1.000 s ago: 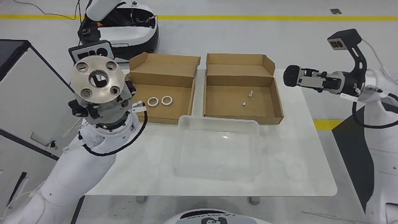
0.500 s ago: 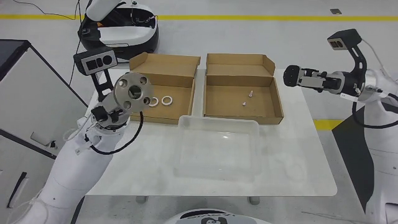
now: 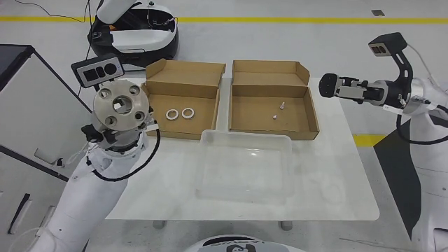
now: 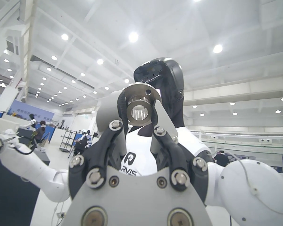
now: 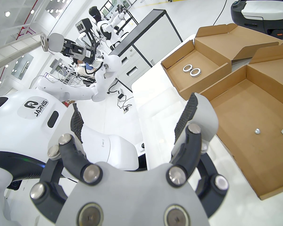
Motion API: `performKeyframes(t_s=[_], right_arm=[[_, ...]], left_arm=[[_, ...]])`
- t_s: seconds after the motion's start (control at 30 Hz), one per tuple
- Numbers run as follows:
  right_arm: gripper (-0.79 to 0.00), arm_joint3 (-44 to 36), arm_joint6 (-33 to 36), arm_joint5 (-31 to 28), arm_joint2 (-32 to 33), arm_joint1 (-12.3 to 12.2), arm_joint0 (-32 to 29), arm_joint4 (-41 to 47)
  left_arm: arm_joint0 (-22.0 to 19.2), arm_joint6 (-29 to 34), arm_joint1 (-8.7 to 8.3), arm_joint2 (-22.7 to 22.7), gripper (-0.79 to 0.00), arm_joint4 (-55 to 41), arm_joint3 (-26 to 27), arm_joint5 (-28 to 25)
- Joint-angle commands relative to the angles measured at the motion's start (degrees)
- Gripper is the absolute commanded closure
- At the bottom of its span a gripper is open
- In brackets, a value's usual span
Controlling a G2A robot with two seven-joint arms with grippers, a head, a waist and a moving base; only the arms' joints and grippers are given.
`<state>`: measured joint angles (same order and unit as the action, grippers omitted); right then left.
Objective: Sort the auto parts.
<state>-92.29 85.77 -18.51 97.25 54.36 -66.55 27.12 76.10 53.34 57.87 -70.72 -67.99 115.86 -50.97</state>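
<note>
step: carrying | left gripper (image 4: 137, 116) squeezes round metal hub (image 3: 122, 105), held high | right gripper (image 5: 134, 109) loose, empty | next: lower hub gently into a cardboard box (image 3: 201, 103)

Glossy white, rounded arm shells (image 3: 84, 196), with thin black cables (image 3: 152, 155) looped at the left wrist. The left gripper (image 4: 138, 114) has a silver-grey metal palm plate studded with round silver screws, black linkages and black ribbed fingers (image 4: 121, 114). The right gripper (image 5: 134, 111) is built the same. A black camera block (image 3: 387, 44) tops each wrist. The white chest (image 4: 143, 147) bears a black logo, and the head (image 4: 169, 83) is glossy black.
</note>
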Motion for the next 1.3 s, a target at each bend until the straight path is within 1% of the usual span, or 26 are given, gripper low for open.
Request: performKeyframes(t_s=[0.0, 0.2, 0.3, 0.4, 0.63, 0.7, 0.9, 1.07, 1.27], right_arm=[[-0.785, 0.0, 0.0, 0.0, 0.0, 0.0, 0.0, 0.0], [-0.785, 0.0, 0.0, 0.0, 0.0, 0.0, 0.0, 0.0], [-0.785, 0.0, 0.0, 0.0, 0.0, 0.0, 0.0, 0.0], [-0.785, 0.0, 0.0, 0.0, 0.0, 0.0, 0.0, 0.0], [-0.785, 0.0, 0.0, 0.0, 0.0, 0.0, 0.0, 0.0], [-0.785, 0.0, 0.0, 0.0, 0.0, 0.0, 0.0, 0.0], [-0.785, 0.0, 0.0, 0.0, 0.0, 0.0, 0.0, 0.0], [-0.785, 0.0, 0.0, 0.0, 0.0, 0.0, 0.0, 0.0], [-0.785, 0.0, 0.0, 0.0, 0.0, 0.0, 0.0, 0.0]], left_arm=[[0.3, 0.9, 0.50, -0.8, 0.000, -1.0, 0.2, 0.9], [1.4, 2.9, 1.82, -3.1, 0.000, 0.1, -0.1, 2.9], [1.9, 2.9, 2.58, -3.6, 0.000, 0.3, 0.1, 2.9], [2.0, 3.5, 3.18, -4.5, 0.000, 2.4, -0.4, 3.5], [2.7, 5.0, 3.69, -6.4, 0.000, 13.1, -2.6, 5.0], [2.9, 4.8, 3.79, -6.3, 0.000, 14.0, -2.7, 4.8], [2.7, 4.6, 4.19, -5.6, 0.000, 11.7, -2.5, 4.6], [2.6, 5.2, 4.75, -5.4, 0.000, 6.7, -2.6, 5.2], [2.9, 6.6, 5.60, -6.3, 0.000, 4.1, -2.4, 6.6]])
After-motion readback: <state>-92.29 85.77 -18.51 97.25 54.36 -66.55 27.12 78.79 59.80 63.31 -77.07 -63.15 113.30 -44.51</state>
